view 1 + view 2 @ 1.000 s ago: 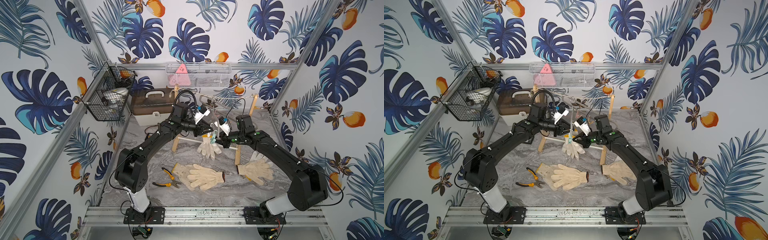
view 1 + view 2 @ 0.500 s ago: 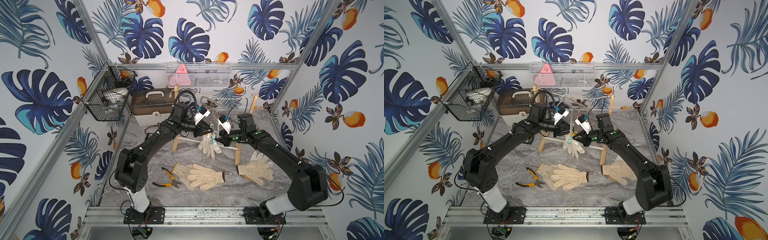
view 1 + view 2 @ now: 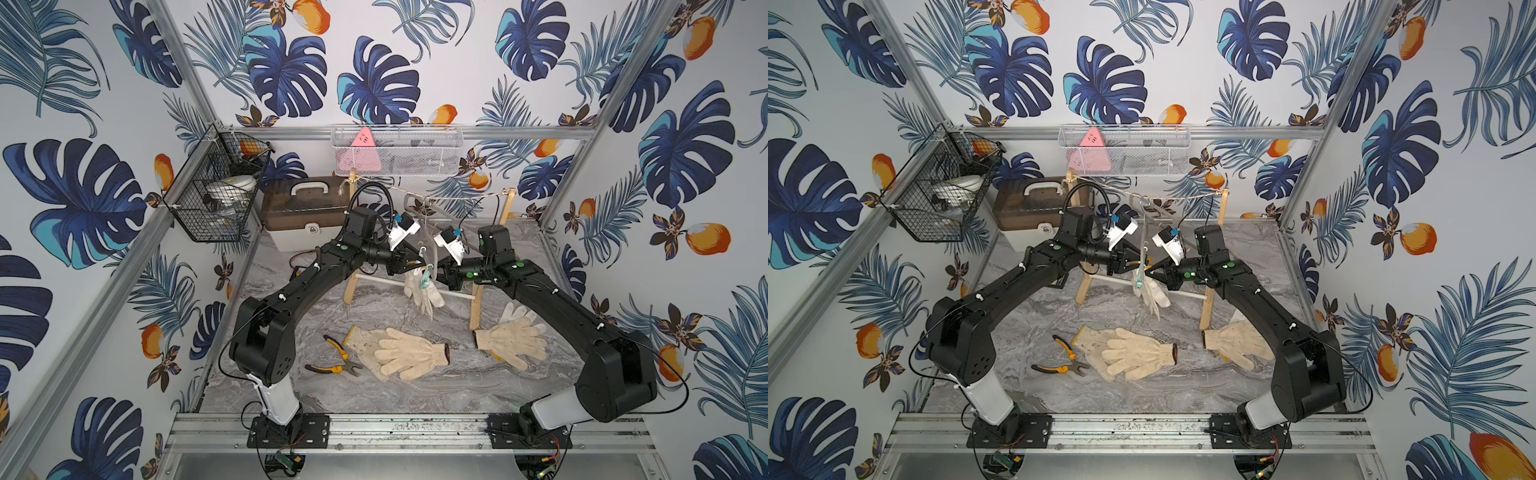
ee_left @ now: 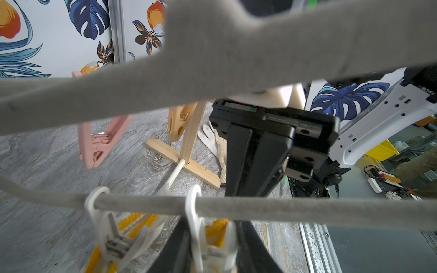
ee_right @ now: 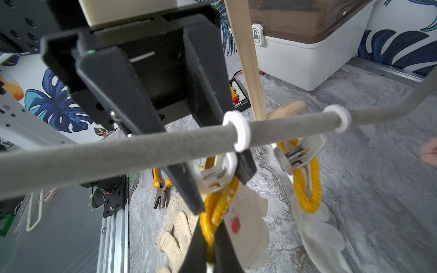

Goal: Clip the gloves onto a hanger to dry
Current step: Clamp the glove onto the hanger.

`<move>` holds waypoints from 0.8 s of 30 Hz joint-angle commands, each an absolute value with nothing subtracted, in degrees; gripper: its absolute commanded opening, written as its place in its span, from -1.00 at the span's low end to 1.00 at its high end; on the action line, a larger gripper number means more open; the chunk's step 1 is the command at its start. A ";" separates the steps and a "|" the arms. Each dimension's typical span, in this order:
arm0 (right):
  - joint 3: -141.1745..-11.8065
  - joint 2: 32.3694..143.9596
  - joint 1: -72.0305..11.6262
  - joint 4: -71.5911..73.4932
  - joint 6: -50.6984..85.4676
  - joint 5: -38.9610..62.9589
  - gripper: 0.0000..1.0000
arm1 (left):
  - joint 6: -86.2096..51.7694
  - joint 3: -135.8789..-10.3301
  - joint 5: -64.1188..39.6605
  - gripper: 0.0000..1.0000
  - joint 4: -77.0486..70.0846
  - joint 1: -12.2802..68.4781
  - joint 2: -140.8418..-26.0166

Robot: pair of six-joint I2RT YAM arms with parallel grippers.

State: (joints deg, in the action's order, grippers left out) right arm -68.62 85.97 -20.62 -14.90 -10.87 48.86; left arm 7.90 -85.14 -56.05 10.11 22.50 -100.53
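Under the hanger (image 5: 142,151), a glove (image 5: 250,236), yellow cuff inside the right hand (image 5: 209,227)

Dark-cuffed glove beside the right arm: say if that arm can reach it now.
Probably not yet: the right hand is shut on the hanging glove. The dark-cuffed glove lies uncovered beside that arm; nothing else blocks it.

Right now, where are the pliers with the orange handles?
In both top views the pliers lie flat on the table, on the robot's left, right beside the yellow-cuffed glove of the middle pile.
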 commanded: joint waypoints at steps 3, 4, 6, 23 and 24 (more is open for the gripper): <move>-69.23 86.14 -20.67 -14.51 -11.70 49.06 -1.00 | 8.61 -84.95 -55.03 -0.09 9.50 22.33 -99.67; -69.42 86.22 -20.65 -15.10 -12.17 48.68 -1.00 | 8.69 -85.07 -54.98 -0.06 9.62 22.32 -99.67; -69.44 86.40 -20.66 -15.95 -12.82 48.18 -1.00 | 8.61 -85.13 -54.61 0.08 9.58 22.25 -99.58; -67.73 82.96 -20.66 -21.07 -16.54 37.04 0.17 | 15.87 -80.41 -41.46 0.70 22.85 20.48 -90.46; -67.36 82.29 -20.70 -21.54 -16.38 35.82 0.21 | 15.15 -79.20 -39.34 0.70 23.03 20.39 -89.21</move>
